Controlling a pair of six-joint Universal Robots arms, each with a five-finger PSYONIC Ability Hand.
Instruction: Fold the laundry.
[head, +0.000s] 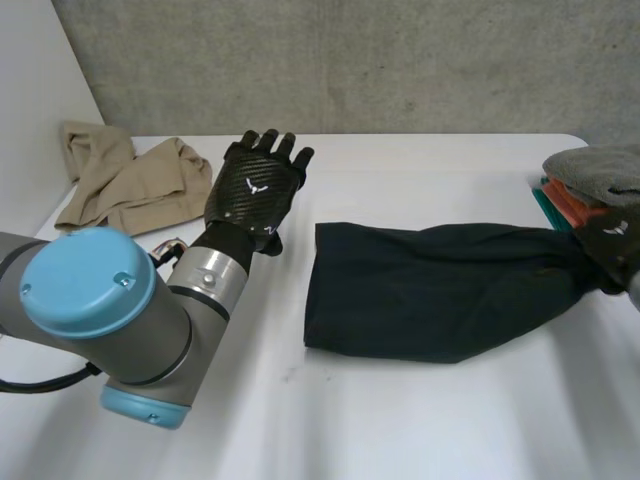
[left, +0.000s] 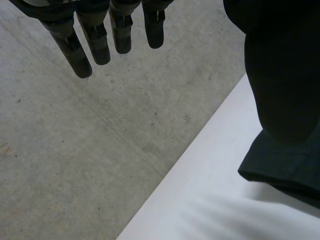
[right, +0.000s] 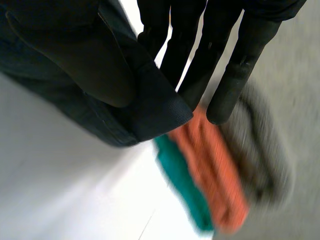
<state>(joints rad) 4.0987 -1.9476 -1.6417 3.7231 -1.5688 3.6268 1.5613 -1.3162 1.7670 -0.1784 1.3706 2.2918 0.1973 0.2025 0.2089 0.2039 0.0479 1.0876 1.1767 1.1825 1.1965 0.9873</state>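
Folding barely begun: dark navy cloth garment (head: 440, 290) lies loose, unfolded, across the right half of the white table (head: 400, 430).
Right hand (right: 190, 45) pinches its hemmed end between thumb and fingers at the table's right edge, beside 1 folded stack of teal, orange and grey cloths (head: 590, 180). Left hand (head: 255, 190) hovers empty, fingers straight, near the crumpled beige cloth (head: 130, 185) at the far left corner, not yet folded. The garment's type is hard to make out.

The table (head: 400, 420) is viewed from above and behind, each wrist view being taken close in (the dark garment (head: 440, 290) is seemingly shared by all three).
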